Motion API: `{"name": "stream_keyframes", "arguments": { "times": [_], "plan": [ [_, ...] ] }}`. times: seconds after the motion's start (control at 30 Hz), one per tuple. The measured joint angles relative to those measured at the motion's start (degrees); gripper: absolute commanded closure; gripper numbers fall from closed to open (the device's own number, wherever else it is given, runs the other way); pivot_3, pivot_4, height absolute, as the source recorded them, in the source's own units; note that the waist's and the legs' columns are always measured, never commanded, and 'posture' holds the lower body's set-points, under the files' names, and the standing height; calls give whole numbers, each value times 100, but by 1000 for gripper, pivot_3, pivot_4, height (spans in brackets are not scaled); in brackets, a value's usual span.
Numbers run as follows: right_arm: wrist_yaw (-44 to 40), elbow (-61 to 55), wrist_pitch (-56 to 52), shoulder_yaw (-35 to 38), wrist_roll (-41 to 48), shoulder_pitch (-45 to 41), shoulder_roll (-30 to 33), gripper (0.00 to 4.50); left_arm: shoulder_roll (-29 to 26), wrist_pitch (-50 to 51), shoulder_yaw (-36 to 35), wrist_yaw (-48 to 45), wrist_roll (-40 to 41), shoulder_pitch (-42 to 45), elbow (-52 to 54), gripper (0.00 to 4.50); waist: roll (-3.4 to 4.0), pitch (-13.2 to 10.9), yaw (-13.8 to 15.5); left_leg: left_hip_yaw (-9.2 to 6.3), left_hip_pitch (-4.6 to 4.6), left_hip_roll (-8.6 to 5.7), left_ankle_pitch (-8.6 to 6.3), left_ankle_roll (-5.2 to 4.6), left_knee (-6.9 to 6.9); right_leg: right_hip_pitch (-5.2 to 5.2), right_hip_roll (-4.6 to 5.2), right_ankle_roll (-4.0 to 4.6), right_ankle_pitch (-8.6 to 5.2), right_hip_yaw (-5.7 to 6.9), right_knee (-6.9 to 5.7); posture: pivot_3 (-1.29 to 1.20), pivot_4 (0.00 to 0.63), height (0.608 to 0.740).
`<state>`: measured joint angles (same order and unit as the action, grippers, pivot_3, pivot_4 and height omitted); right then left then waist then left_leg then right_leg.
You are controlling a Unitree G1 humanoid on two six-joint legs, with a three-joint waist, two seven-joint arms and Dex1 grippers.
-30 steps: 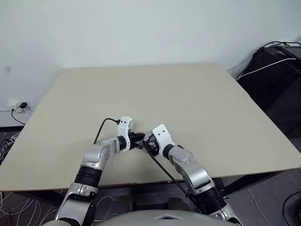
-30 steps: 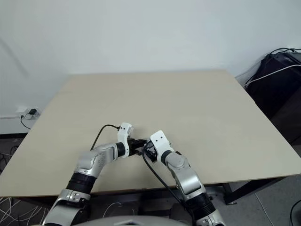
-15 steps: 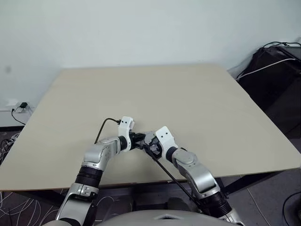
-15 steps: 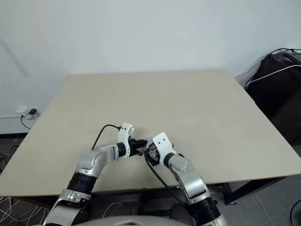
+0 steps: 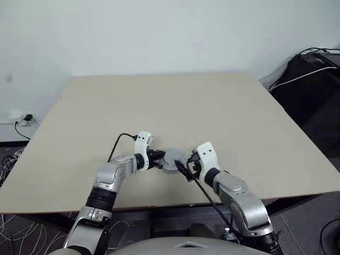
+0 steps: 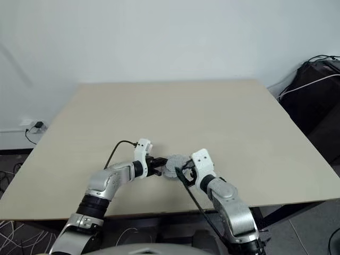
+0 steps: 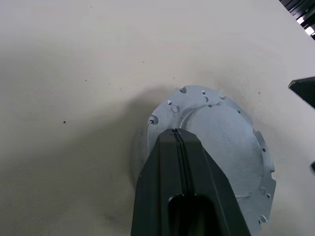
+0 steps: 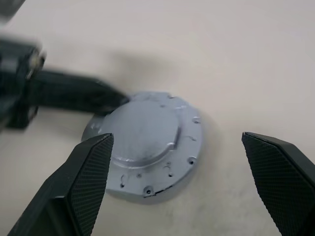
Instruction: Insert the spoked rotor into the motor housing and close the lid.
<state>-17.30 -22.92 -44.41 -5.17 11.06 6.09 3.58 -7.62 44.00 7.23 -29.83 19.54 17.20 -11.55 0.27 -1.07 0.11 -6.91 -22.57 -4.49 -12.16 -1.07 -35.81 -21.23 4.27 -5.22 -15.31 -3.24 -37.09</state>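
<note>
**Lid lies flat between the two grippers**

While the left gripper [image 5: 158, 158] presses its closed fingertips against the lid's [image 5: 173, 159] left edge, the grey disc lies smooth face up on the table [image 5: 223, 106], and the right gripper [image 5: 187, 166] hovers wide open over its right edge.

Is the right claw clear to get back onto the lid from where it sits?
Probably yes. The right claw stands open over the edge of the lid, which lies smooth face up on the table. The shut left claw rests on the lid's far side, so that edge is taken.
</note>
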Motion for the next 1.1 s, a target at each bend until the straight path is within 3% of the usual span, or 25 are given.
{"name": "stream_keyframes", "arguments": {
  "times": [0.13, 0.3, 0.53, 1.1],
  "plan": [
    [388, -49, -818, 836, 969, -61, -782, 23, 13, 3, 7, -28, -55, 17, -4, 4500, 5, 0, 13, -1, -6, -1, -1, -1, 0, -3, 2, 1, 1, -1, 1, 0, 0, 740],
    [895, -20, -1629, 1808, 2198, -313, -818, 23, 15, 6, 4, -51, -61, 23, -6, 4500, 6, -1, 28, 4, -8, -2, -1, -2, 5, -8, 4, 24, 18, -2, 6, 0, 0, 740],
    [1357, 615, -1696, 1850, 2590, -522, -815, 23, 24, 14, 1, -58, -59, 16, -2, 4500, 11, 1, 17, 8, -8, -2, 0, -2, 13, -10, 4, 23, 13, -3, 10, 0, 0, 740],
    [1592, 1882, -1442, 2132, 3804, -772, -833, 23, -28, 18, -54, -41, -67, -31, 35, 4500, 11, 4, -84, 7, 1, 0, 0, -3, 12, -1, 1, 20, -6, -4, 9, 0, 0, 740]
  ]
}}
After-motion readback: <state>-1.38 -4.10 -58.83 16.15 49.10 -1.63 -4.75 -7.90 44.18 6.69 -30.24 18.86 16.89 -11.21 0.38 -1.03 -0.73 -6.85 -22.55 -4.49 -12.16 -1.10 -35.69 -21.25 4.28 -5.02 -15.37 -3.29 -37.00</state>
